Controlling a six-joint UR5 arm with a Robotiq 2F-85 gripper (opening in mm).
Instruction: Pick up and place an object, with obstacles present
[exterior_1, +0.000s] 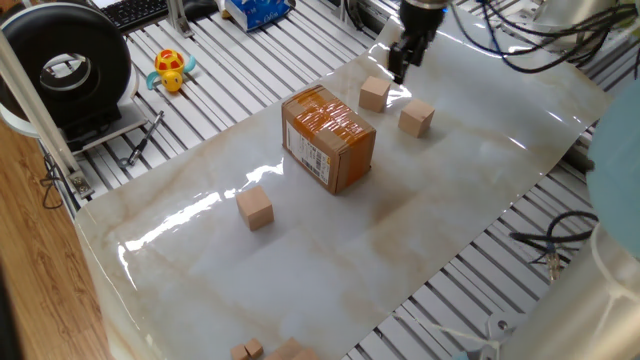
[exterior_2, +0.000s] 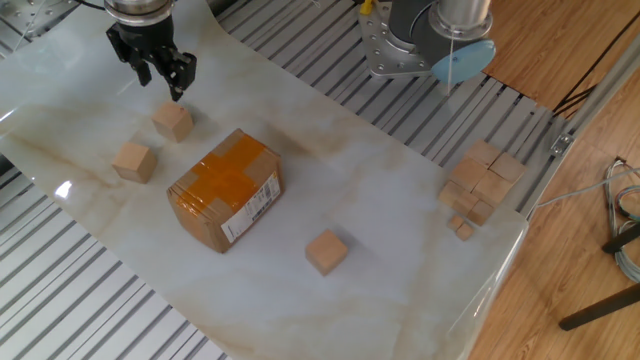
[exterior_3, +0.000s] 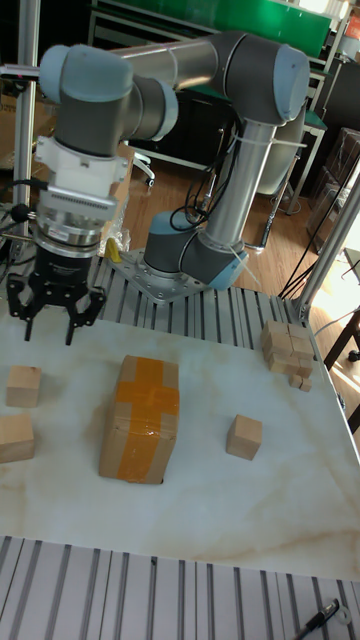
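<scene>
Tall fixed view, left to right: two wooden cubes (exterior_3: 22, 386) lie at far left, the gripper (exterior_3: 52, 318) hanging above them, fingers spread, empty; cardboard box (exterior_3: 140, 418); a third cube (exterior_3: 243, 437). The cubes appear light, rigid, unlikely to crush; grasp across opposite flat faces.

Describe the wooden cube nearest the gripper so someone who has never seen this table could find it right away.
Start at the brown cardboard box with orange tape in the middle of the white sheet. Two loose cubes sit on its side towards the gripper. The cube meant is the one closer to the robot's base and just below the fingers; the other cube lies farther out.
</scene>
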